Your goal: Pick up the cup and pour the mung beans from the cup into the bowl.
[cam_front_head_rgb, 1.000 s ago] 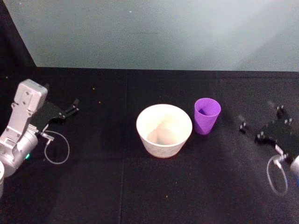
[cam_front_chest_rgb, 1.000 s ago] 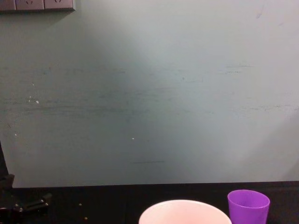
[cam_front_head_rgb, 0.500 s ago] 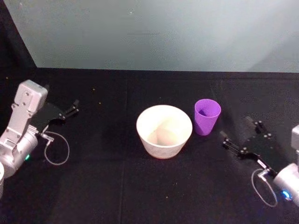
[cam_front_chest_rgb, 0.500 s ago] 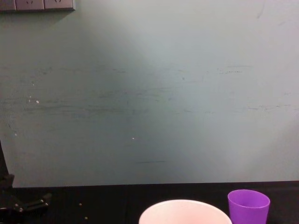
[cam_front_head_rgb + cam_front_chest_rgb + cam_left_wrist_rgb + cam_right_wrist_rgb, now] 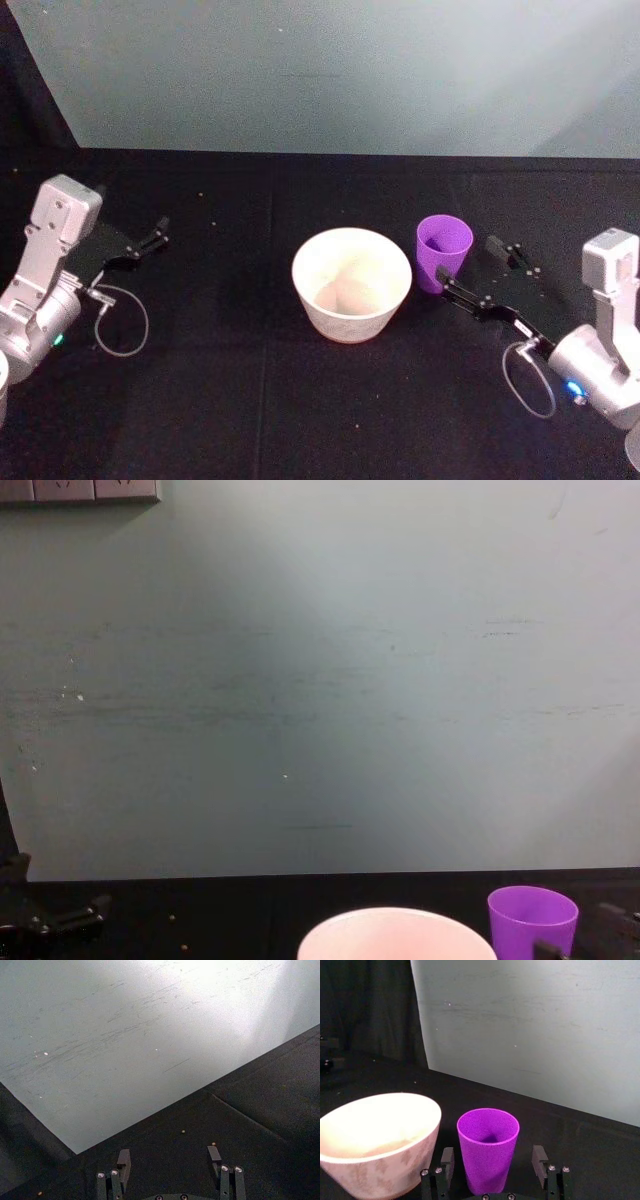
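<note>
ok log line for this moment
right gripper open at cup | left gripper open, parked left | cup upright beside bowl

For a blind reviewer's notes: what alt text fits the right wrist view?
The right gripper, open, flanks the upright purple cup without touching it. The pale bowl stands beside the cup on the black table, with a grey-green wall behind.

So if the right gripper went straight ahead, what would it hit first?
Most likely the cup, just ahead and centred in the opening of the right gripper; the bowl sits aside.
</note>
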You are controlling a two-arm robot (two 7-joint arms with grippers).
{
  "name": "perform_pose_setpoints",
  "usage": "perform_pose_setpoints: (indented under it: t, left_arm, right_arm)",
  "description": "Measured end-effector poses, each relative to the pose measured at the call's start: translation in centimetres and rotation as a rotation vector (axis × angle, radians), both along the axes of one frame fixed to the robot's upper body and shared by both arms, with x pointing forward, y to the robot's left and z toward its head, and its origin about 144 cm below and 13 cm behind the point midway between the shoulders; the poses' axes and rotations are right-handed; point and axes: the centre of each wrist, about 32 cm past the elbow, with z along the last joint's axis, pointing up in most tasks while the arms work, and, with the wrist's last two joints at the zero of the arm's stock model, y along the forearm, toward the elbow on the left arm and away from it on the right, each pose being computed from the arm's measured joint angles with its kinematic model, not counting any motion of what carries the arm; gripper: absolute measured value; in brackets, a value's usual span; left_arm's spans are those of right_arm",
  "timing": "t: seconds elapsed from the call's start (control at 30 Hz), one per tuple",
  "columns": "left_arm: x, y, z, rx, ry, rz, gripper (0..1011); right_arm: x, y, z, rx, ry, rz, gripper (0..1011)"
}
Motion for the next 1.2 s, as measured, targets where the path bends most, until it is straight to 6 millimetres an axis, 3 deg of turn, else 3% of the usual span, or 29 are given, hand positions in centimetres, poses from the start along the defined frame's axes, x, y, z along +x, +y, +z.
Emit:
perform_pose_setpoints:
  t: [0.67,1.2]
  left_arm:
    - [0.0,0.0,0.0,0.0,0.0,0.0,1000]
    - [0.0,0.0,0.0,0.0,0.0,0.0,1000]
  right_arm:
    - [3.3,1.6,0.4,0.001,0.029,0.0,1003]
    - [4.1,2.6,0.5,0.028,0.047,0.021,1003]
